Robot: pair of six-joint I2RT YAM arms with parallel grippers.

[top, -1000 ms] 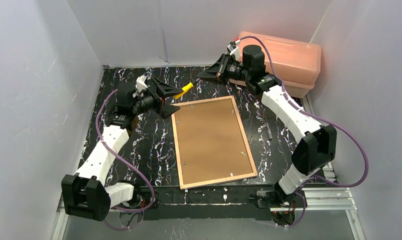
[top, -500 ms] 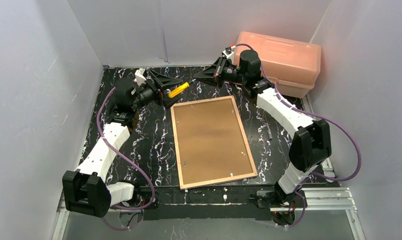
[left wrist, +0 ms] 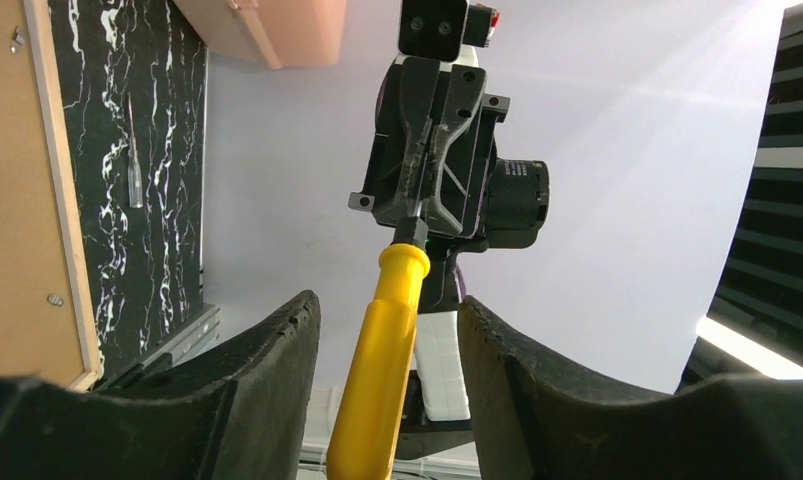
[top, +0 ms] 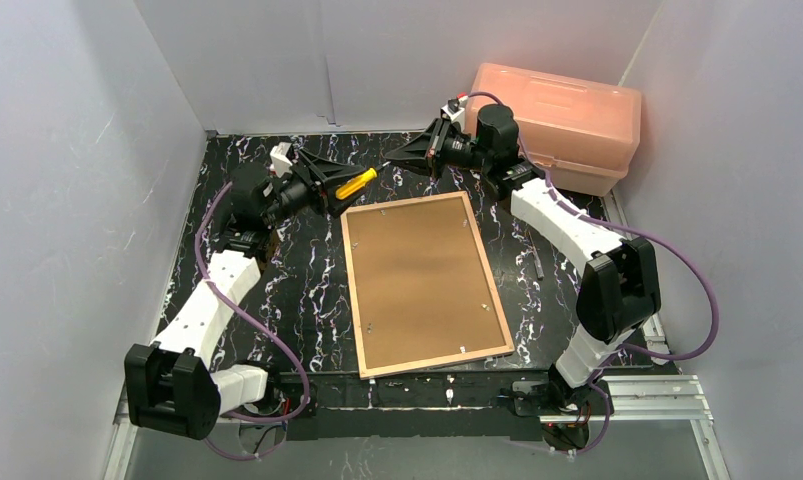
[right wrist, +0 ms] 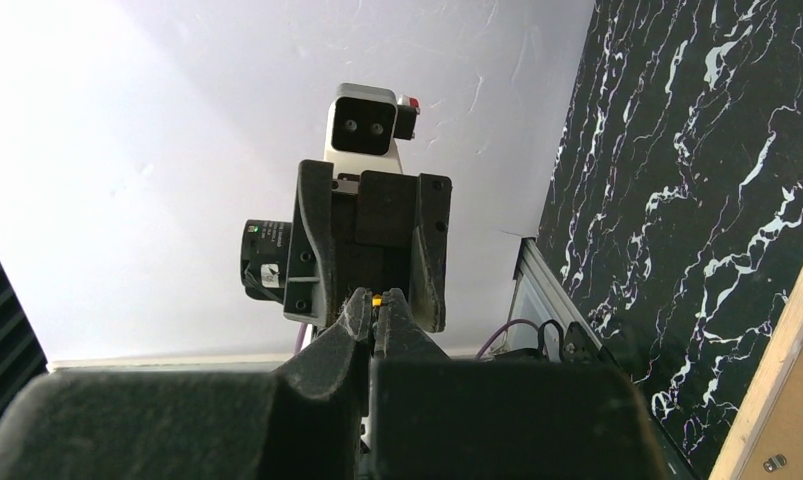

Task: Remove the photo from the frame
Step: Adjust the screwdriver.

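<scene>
The frame (top: 352,295) lies face down mid-table, its light wood edge around the brown backing board (top: 422,280). The photo is hidden under the board. A screwdriver with a yellow handle (top: 358,182) hangs in the air above the frame's far-left corner. My right gripper (top: 392,157) is shut on its metal shaft; in the right wrist view its jaws (right wrist: 377,297) are closed with a yellow speck between the tips. My left gripper (top: 339,186) is open, and in the left wrist view (left wrist: 387,305) the yellow handle (left wrist: 382,370) sits between its fingers with a gap on each side.
A pink plastic box (top: 567,120) stands at the back right, behind the right arm. A small screwdriver with a clear handle lies on the black marbled table right of the frame. White walls close in the back and both sides.
My left gripper has moved up until its open fingers straddle the yellow handle. My right gripper has shifted slightly left with the screwdriver. The frame has not moved.
</scene>
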